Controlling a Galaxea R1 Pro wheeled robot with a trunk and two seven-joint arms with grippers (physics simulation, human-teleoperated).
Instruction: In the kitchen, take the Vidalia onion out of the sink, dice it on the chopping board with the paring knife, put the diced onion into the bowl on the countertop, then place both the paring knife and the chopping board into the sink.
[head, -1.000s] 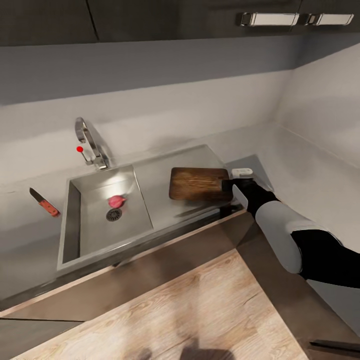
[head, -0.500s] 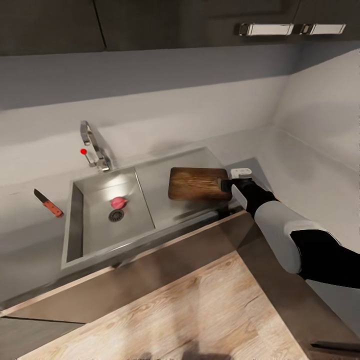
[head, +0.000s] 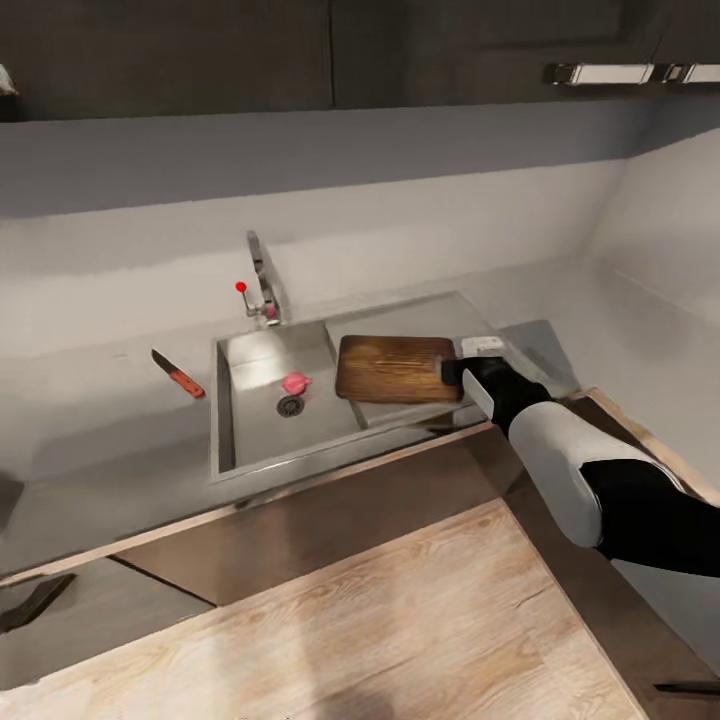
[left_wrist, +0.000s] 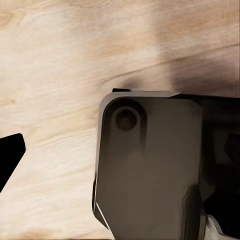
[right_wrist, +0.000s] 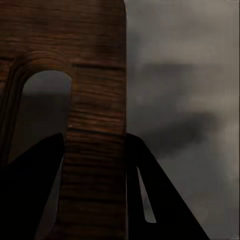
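Now right gripper pinches board by handle end, one finger through hole, other finger on outer side. Board hangs over sink, partly above basin. Onion sits in basin by drain. Knife lies on counter, left of sink. Risks: thin edge grip could slip, board could tip into basin, hit onion. Left fingers: wide open.

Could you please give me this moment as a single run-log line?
right gripper: shut on board handle | board: over drainboard | onion: in sink | knife: on counter
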